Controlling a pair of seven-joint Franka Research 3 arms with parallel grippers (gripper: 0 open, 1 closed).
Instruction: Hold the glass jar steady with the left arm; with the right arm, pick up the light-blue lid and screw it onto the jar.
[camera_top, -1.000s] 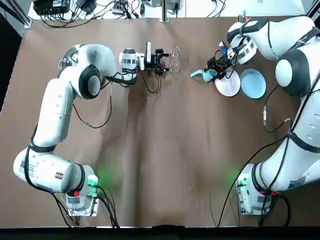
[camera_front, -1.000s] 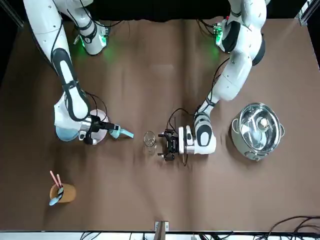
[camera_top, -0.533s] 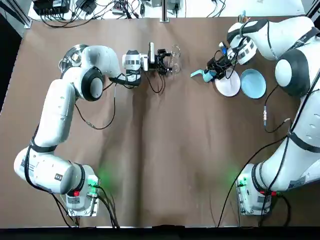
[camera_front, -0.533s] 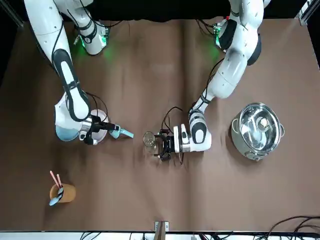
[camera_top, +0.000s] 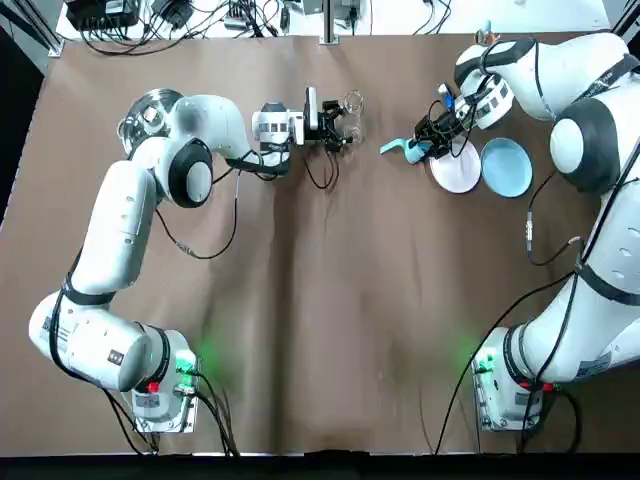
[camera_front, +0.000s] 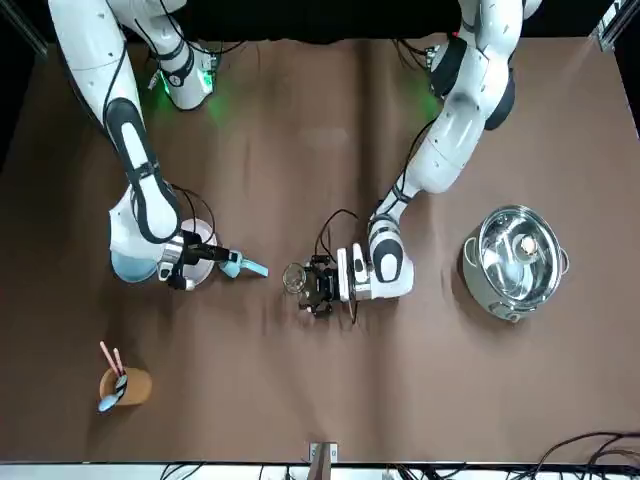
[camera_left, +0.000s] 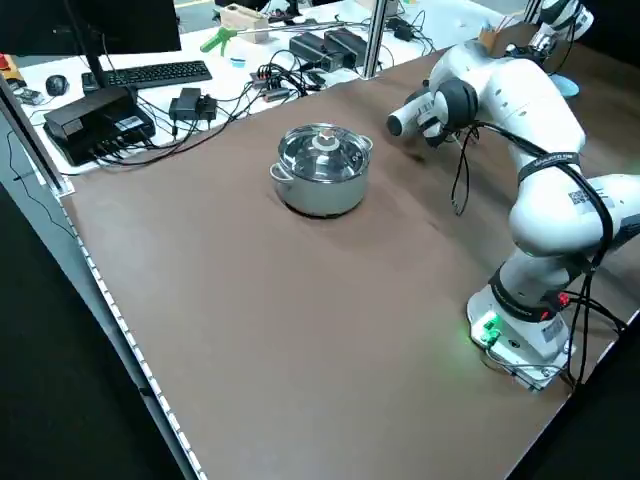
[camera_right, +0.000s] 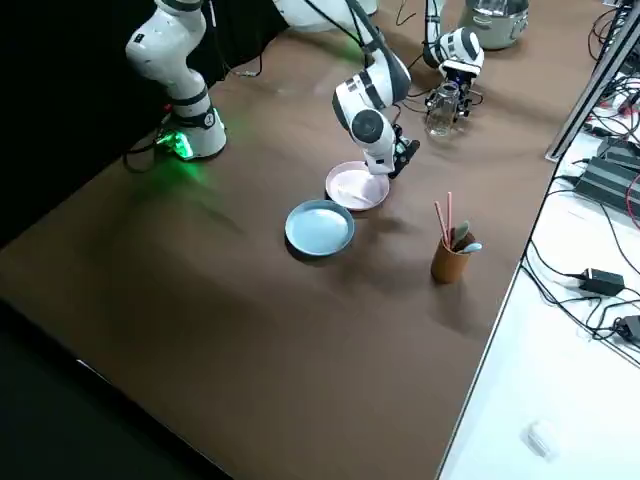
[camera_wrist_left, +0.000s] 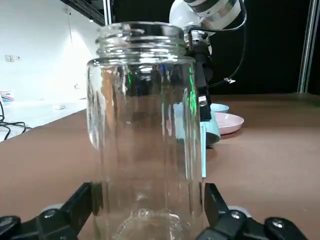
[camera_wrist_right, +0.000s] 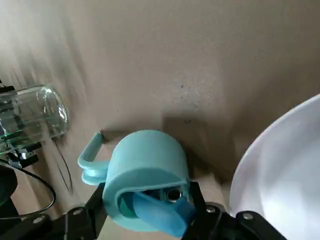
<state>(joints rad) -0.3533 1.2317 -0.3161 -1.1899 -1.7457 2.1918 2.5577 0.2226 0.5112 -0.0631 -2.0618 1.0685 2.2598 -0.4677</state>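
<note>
The clear glass jar (camera_top: 351, 103) stands upright and uncapped near the table's far edge. In the left wrist view the jar (camera_wrist_left: 147, 130) fills the space between my left fingers (camera_wrist_left: 82, 205). My left gripper (camera_top: 338, 116) is open, with a finger on each side of the jar's base. The light-blue lid (camera_top: 404, 149), which has a loop handle, is clamped in my right gripper (camera_top: 424, 142). It is held low beside the pink plate, apart from the jar. The right wrist view shows the lid (camera_wrist_right: 145, 160) between the fingers, with the jar (camera_wrist_right: 32, 117) farther off.
A pink plate (camera_top: 457, 170) and a blue plate (camera_top: 506, 167) lie side by side under my right wrist. A lidded steel pot (camera_front: 515, 262) sits beyond my left arm. A brown cup with utensils (camera_front: 122, 383) stands near the far edge.
My left gripper slid toward the jar until its fingers came to either side of it. The jar and my right gripper with the lid stayed in place.
</note>
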